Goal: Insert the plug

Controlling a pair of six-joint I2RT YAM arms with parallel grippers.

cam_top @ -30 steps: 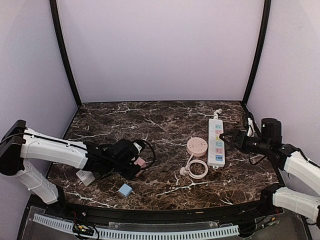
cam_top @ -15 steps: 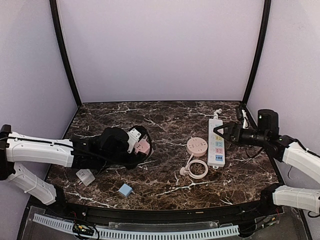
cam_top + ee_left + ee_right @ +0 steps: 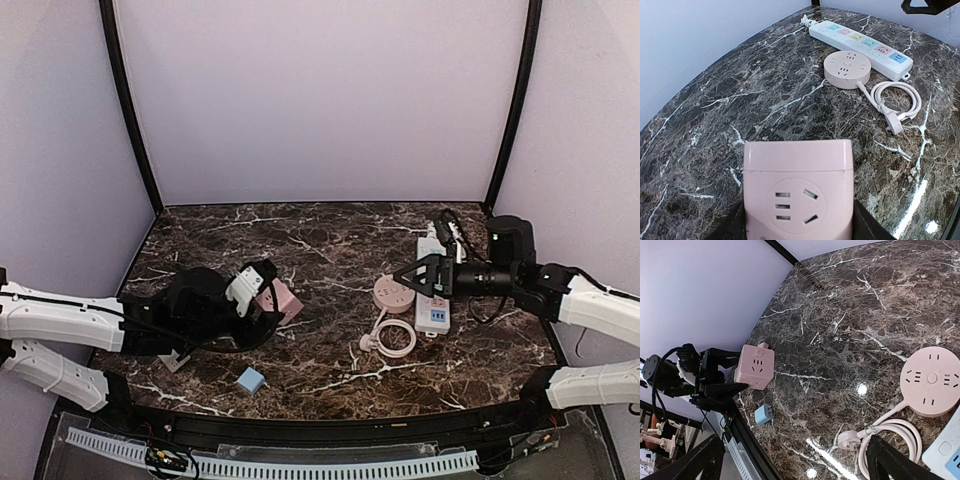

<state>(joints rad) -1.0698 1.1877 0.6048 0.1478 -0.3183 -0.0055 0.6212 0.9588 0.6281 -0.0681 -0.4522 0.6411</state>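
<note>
Table [image 3: 330, 235]: dark marble with white veins; it carries everything that is not held.
Left arm [image 3: 60, 318]: pulled back toward the left wall and lying lower in the top view than a second ago. Its near end is cut off by the frame edge.
Right arm [image 3: 590, 300]: has swung in from the right edge. Its wrist now hangs over the power strip, where a second ago it sat beside it.
Power strip [image 3: 860, 42]: white, with a row of coloured outlet panels, lying right of centre. In the top view the right arm hides its middle.
Round socket [image 3: 931, 380]: pink, flat on the table just left of the strip.
Coiled cord [image 3: 897, 95]: looped in front of the round socket. It ends in the plug [image 3: 849, 441], which lies loose on the table.
Pink cube adapter [image 3: 797, 200]: a second ago it was low by the table. It is now raised off it, left of centre, with its outlet face toward the left wrist camera.
Left tool [image 3: 262, 290]: clamped on the pink cube adapter from both sides.
Right tool [image 3: 415, 278]: fingers spread wide, holding nothing, hanging just beside the round socket.
White adapter [image 3: 173, 361]: now mostly hidden under the left arm.
Blue adapter [image 3: 763, 414]: unmoved near the front edge.
</note>
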